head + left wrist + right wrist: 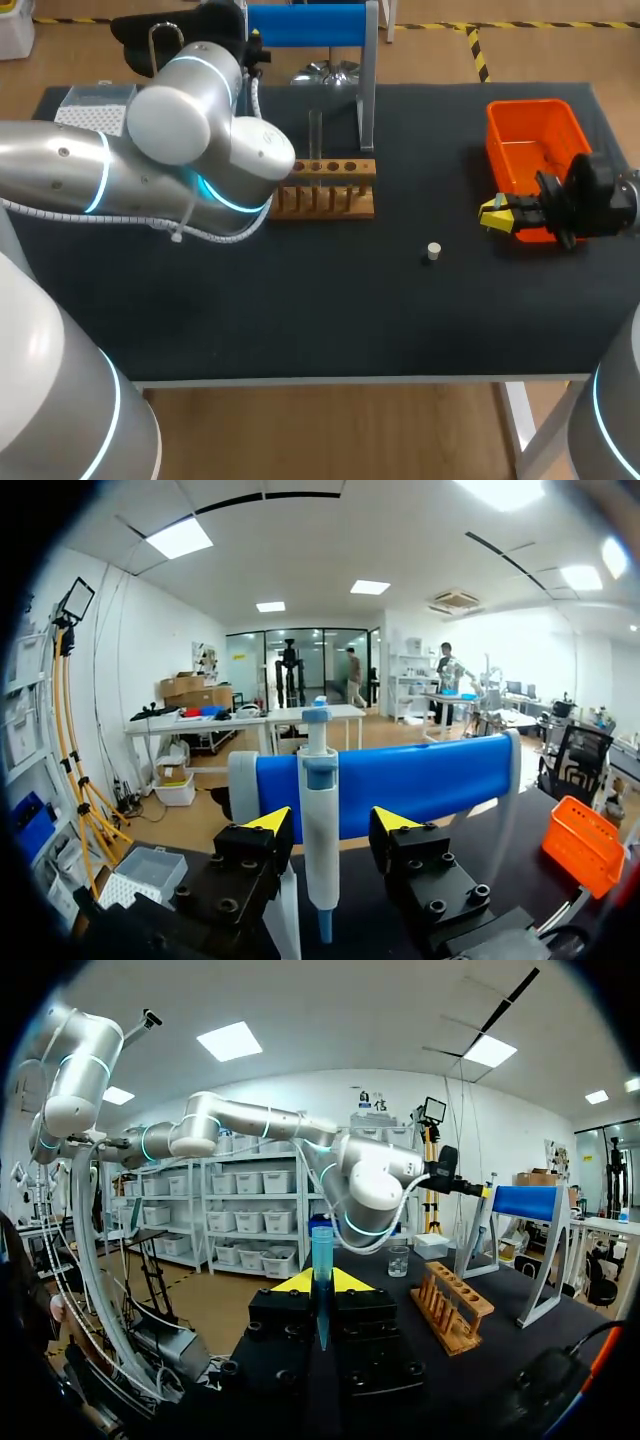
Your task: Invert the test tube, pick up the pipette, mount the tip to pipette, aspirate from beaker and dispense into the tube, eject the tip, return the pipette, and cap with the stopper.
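Over on your left, the white perforated tip box (92, 108) sits at the back corner of the dark table (300, 310). Your left arm (150, 170) stretches in over it toward the blue bar stand (430, 780). In the wrist view your left gripper (330, 822) stands about half open. The white-and-blue pipette (320, 860) hangs upright from the stand between the fingers, a gap showing on either side, so nothing is gripped there. Moving to the middle, the wooden test tube rack (325, 190) sits just in front of the stand, and a clear glass test tube (315, 140) stands upright in it toward its left end. A small clear beaker (398, 1260) shows beyond the rack. Further right, the small pale round stopper (433, 251) lies alone on the cloth, apart from everything. At the right edge, your right gripper (497, 212) is clamped on a translucent blue pipette tip (321, 1260), held upright, just beside the orange plastic bin (530, 120).
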